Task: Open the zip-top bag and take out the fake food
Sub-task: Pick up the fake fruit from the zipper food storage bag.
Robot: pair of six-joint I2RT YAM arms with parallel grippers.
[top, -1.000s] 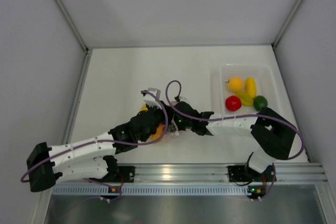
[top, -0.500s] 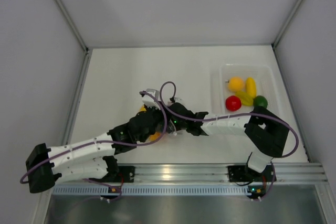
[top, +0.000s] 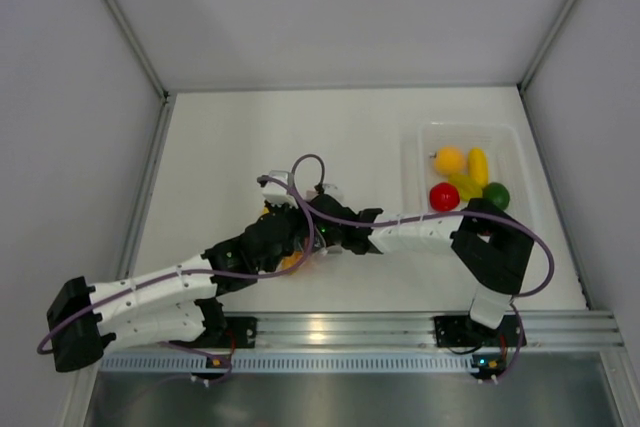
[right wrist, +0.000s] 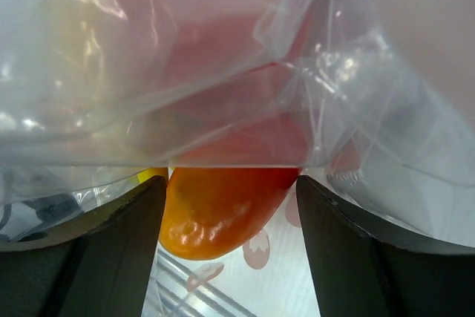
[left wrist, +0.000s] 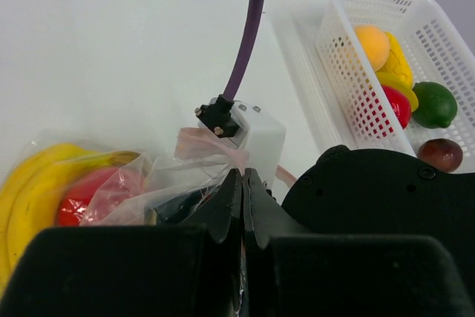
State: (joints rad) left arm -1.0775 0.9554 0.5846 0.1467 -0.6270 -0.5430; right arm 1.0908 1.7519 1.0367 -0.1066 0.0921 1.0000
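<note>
The clear zip-top bag (left wrist: 182,180) lies mid-table, its pink zip strip bunched at my left gripper (left wrist: 243,177), which is shut on the plastic. Yellow bananas (left wrist: 33,183) and a red piece (left wrist: 78,206) show inside the bag. In the top view the bag (top: 277,185) is mostly hidden under both grippers. My right gripper (right wrist: 230,198) is open inside the bag's mouth, its fingers (right wrist: 111,257) wide apart on either side of an orange-red piece of fake food (right wrist: 223,209), with bag film (right wrist: 223,72) draped above. In the top view the right gripper (top: 320,235) meets the left gripper (top: 290,229).
A white mesh basket (top: 425,142) stands at the right and holds an orange (top: 449,159), yellow pieces (top: 478,165), a red piece (top: 444,197) and a lime (top: 496,195). A dark purple piece (left wrist: 439,155) lies by the lime. Walls enclose the table.
My right arm has stretched further left, pushing its gripper deeper toward the bag. My left gripper and the bag have shifted slightly left.
</note>
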